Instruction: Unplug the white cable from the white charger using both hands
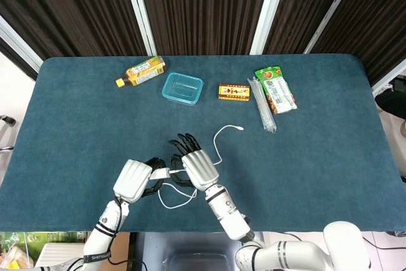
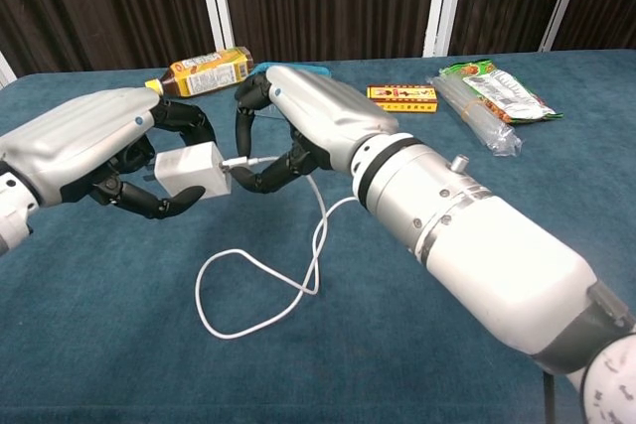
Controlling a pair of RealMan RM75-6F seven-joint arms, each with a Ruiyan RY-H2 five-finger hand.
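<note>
While both hands meet above near table edge, left hand [image 2: 94, 151] clamps white charger [image 2: 189, 170]; right hand [image 2: 298, 126], immediately right of it, pinches plug end of white cable [image 2: 260, 290]. Plug axis runs level, hand to hand; metal tip shows at charger face, seemingly part-drawn. Slack loops beneath hands. Beyond: bottle [image 1: 141, 72], blue tray [image 1: 182, 87], yellow-red box [image 1: 234, 92], green packet [image 1: 276, 89]; labels unreadable.

Along the far side of the blue worktop [image 1: 76, 118] lie, from left to right, a tipped-over orange drink bottle [image 1: 140, 72], a clear blue container [image 1: 183, 88], a small yellow-red box [image 1: 234, 92], clear-wrapped straws [image 1: 261, 112] and a green snack packet [image 1: 276, 89].
</note>
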